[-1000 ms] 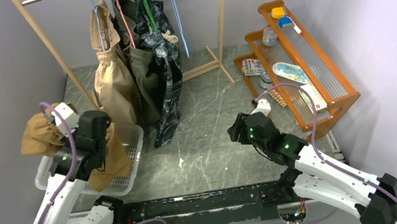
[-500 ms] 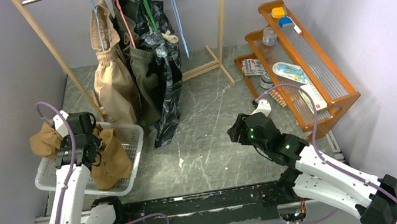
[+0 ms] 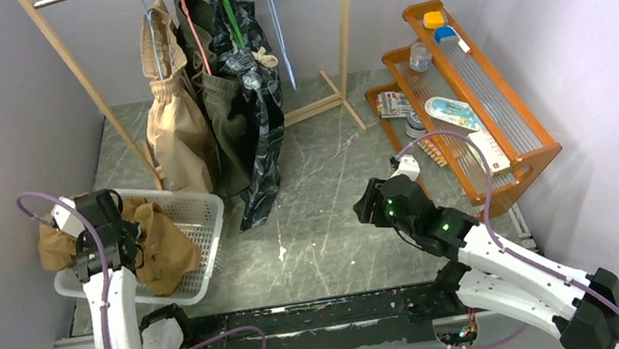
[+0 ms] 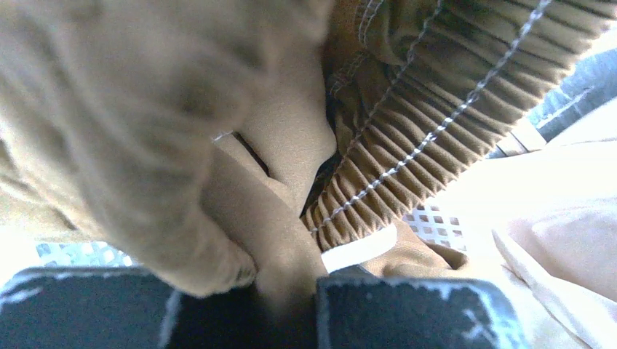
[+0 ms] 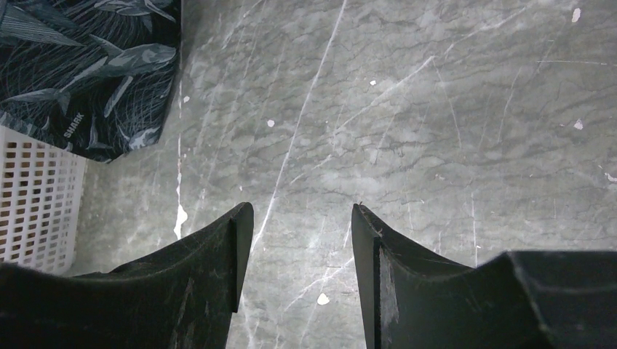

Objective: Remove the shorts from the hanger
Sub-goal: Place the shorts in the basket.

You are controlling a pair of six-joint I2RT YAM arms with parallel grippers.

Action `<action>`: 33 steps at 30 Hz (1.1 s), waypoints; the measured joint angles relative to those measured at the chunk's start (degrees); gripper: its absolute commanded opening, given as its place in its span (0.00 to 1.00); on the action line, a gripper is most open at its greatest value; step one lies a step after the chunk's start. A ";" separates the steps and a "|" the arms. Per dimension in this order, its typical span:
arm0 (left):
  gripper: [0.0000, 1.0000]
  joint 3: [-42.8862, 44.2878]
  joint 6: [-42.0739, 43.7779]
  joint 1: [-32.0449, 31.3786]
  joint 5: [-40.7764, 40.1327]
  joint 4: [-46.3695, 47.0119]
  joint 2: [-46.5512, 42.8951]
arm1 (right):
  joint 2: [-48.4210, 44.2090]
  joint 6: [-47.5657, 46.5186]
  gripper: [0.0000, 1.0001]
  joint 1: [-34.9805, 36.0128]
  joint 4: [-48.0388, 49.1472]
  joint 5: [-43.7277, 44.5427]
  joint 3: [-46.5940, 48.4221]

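Tan shorts [image 3: 165,252] bunch around the left arm [image 3: 110,306], draped across the white basket [image 3: 198,211].

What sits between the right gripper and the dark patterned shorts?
Only bare marbled table separates the right gripper from the patterned shorts, clearest in the right wrist view.

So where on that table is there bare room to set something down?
The widest bare patch of the table lies between the white basket and the orange rack, in front of the hanging shorts; the open right gripper hovers over it. Crowded: the basket, filled by the tan shorts in the left gripper, and the rack's shelves.
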 measured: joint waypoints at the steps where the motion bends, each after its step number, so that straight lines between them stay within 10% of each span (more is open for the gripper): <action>1: 0.08 -0.83 -0.39 0.33 0.00 0.22 -0.59 | 0.11 0.02 0.56 0.00 -0.02 -0.09 0.00; 9: 0.12 -7.63 -5.25 0.85 0.13 1.55 -2.05 | 0.26 0.04 0.56 0.00 -0.02 -0.63 0.00; 12: 0.27 -7.96 -6.45 1.03 0.52 1.60 -1.57 | 0.26 0.07 0.56 0.00 0.00 -0.90 0.00; 15: 0.63 -7.78 -7.34 1.05 0.57 1.16 -1.55 | 0.44 0.09 0.56 0.00 -0.02 -1.05 0.00; 19: 0.79 -7.45 -8.00 1.09 1.36 0.48 -2.21 | 0.52 0.13 0.56 0.00 -0.02 -1.16 0.00; 33: 0.91 4.48 -7.52 1.16 17.46 -3.39 -8.50 | 0.66 0.15 0.56 0.00 -0.02 -1.18 0.00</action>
